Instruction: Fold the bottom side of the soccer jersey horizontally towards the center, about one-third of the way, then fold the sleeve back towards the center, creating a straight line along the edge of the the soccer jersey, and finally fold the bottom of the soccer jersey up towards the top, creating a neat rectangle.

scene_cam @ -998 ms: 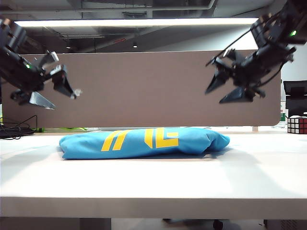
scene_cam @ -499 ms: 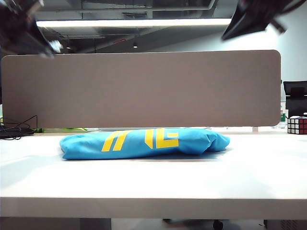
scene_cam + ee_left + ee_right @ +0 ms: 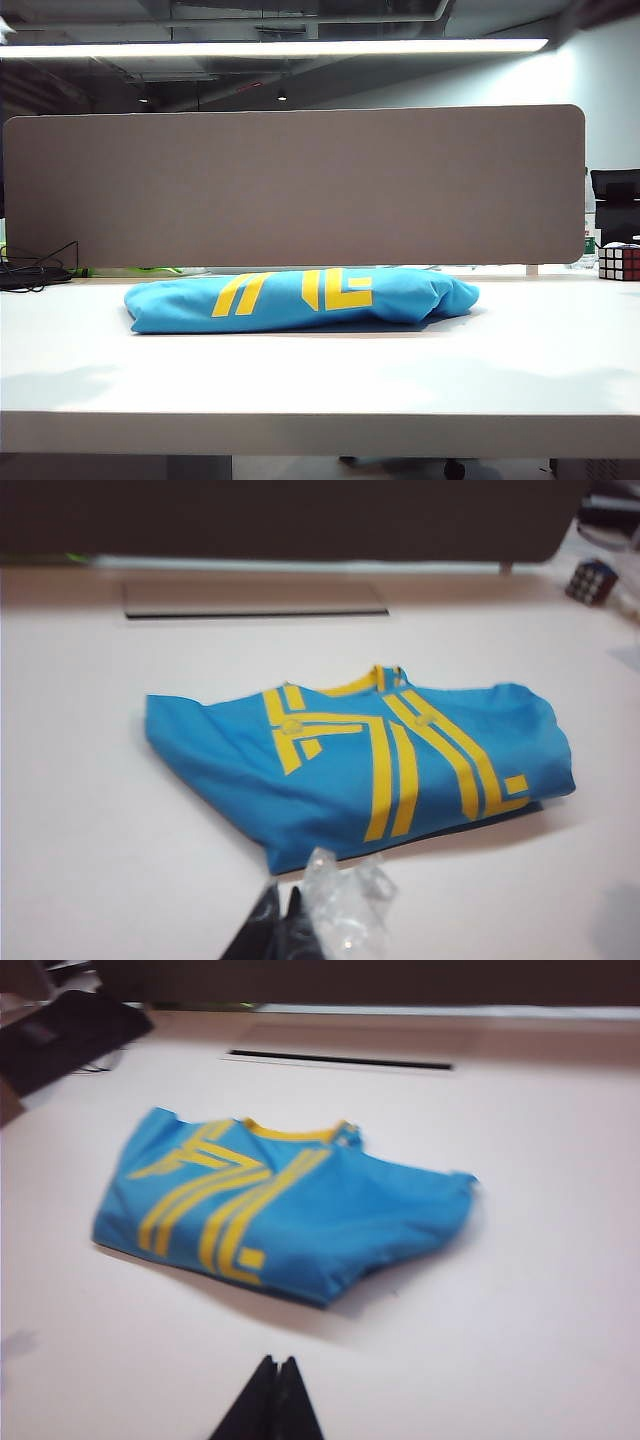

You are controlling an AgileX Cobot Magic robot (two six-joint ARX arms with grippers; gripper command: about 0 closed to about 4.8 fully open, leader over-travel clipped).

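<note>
We judge the folding to be at its end: the soccer jersey (image 3: 300, 298) lies as a compact sky-blue bundle near the middle of the white worktop (image 3: 320, 380), yellow block marks facing up. Both arms are out of the exterior view; the left gripper (image 3: 285, 930) and right gripper (image 3: 270, 1400) hang above the worktop on the near side of the jersey, fingers clenched, clear of the cloth. If anything remains, we think it is only squaring the uneven right-hand end into a neater rectangle.
</note>
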